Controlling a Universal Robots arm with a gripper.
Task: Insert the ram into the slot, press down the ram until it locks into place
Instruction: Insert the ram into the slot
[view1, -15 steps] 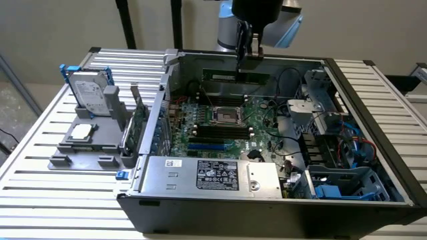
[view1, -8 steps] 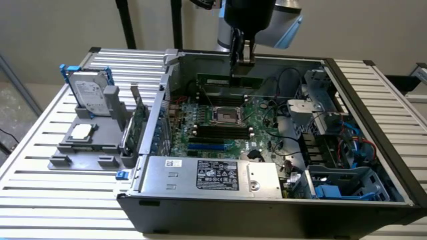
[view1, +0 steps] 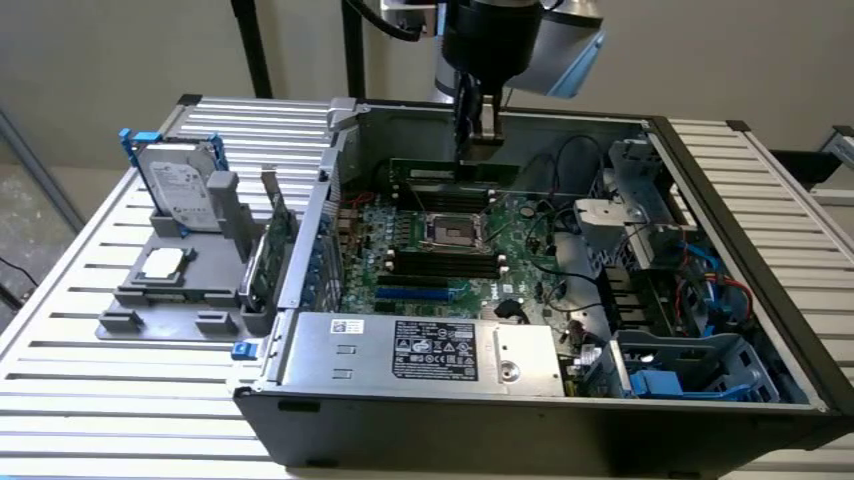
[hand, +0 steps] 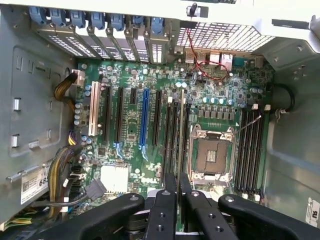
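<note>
slatted metal tabletop (view1: 80, 330) carries an open computer case (view1: 534, 425), and the arm reaches into it from twelve o'clock in the exterior view. the pincer (view1: 478, 138) is clenched on the ram (view1: 427, 172), pinching its upper edge near the middle. the stick stands upright on its long edge over the far bank of memory sockets, at twelve o'clock of the cpu socket (view1: 450, 232). from the wrist it shows edge-on as a thin line running along the slot (hand: 175, 125), with black sockets close on either side. i cannot tell whether its lower edge is already in the groove or just above it. the likeliest trouble, as i judge it, is a small sideways offset: the sockets sit so near each other that the stick could ride on a plastic wall or find the neighbour. a slight tilt along its length would seat one end first and leave the other latch unlocked. held only at the middle, the thin board could slip or bow under a hard push. if the end latches are not swung out, or the notch is reversed, pressing would load the motherboard (view1: 518, 218) instead of locking anything.
</note>
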